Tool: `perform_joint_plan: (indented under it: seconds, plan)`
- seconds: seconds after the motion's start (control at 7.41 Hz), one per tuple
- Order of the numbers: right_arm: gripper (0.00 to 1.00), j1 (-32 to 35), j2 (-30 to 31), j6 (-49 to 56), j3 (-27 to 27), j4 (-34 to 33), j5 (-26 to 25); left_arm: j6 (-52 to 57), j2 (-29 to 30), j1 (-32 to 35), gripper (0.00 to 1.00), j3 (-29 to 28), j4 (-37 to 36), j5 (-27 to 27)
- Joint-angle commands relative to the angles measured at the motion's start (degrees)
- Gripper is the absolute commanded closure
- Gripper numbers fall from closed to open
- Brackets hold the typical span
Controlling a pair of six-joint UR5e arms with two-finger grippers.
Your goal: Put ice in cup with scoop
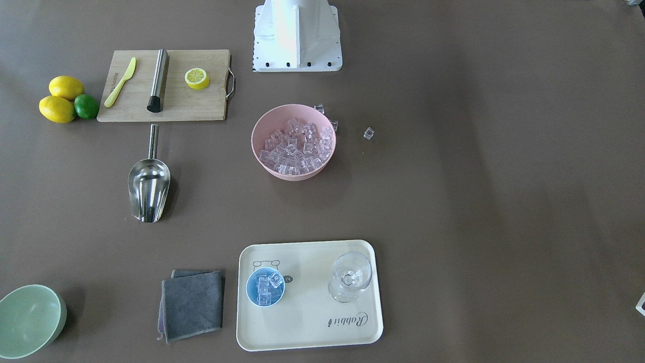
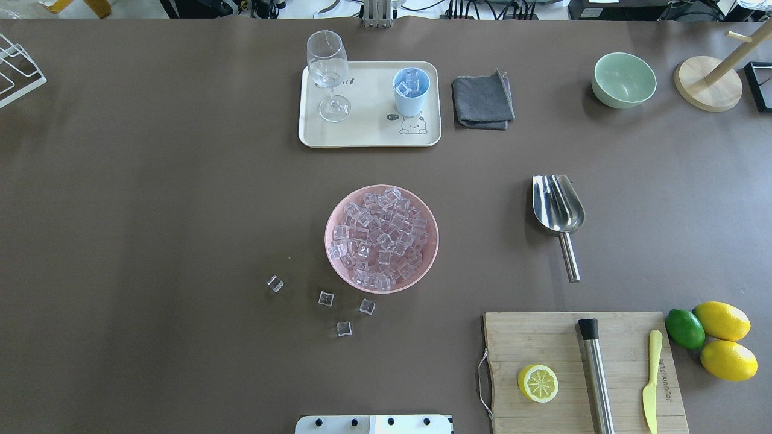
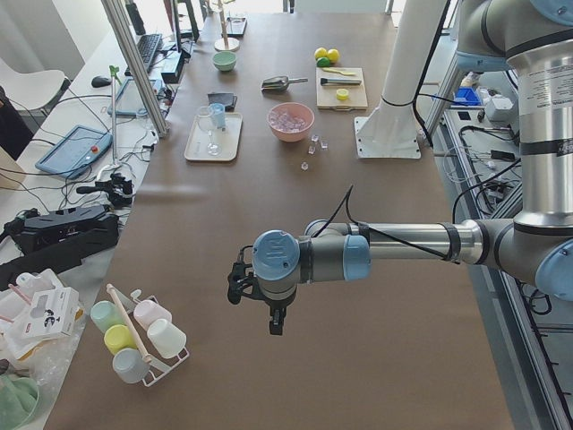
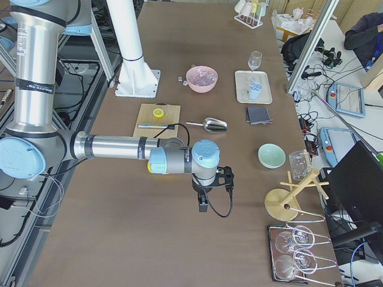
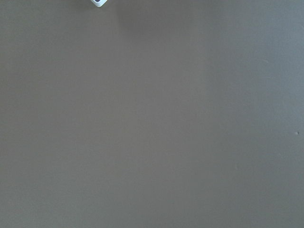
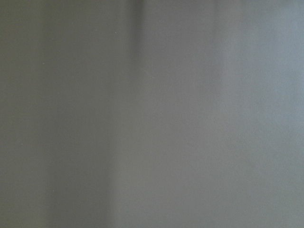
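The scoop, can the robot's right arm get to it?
Probably yes. The scoop lies alone on bare table on the robot's right side, handle toward the robot, nothing on top. The cutting board sits near but apart. The right arm hangs over open table.

The cream tray (image 1: 302,322) is carrying the cursive word "Rabbit" near one corner, showing upside down in the front-facing view. A small dark speech bubble printed on the same tray, just beside the light-blue cup (image 2: 411,91), is showing "hi" (the letters are tiny). The cutting board (image 2: 543,337) is bearing a line of print along one short edge, beside the yellow knife (image 2: 650,386), too small to read.
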State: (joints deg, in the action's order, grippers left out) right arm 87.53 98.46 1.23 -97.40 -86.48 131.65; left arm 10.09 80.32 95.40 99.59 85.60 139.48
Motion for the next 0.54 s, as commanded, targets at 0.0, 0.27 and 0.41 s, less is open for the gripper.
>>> perform_joint_plan:
  seconds: [0.0, 0.27, 0.41]
  plan:
    - [0.00, 0.01, 0.06, 0.08, 0.37, 0.00, 0.01, -0.07, 0.01, 0.31, 0.01, -0.27, -0.34, -0.18]
    - [0.00, 0.01, -0.02, 0.00, 0.63, 0.00, 0.01, -0.07, 0.10, -0.12, 0.01, -0.71, -0.43, -0.09]
    - [0.00, 0.01, -0.02, 0.00, 0.72, 0.00, -0.07, -0.15, 0.10, -0.12, 0.01, -2.19, -0.52, -0.09]
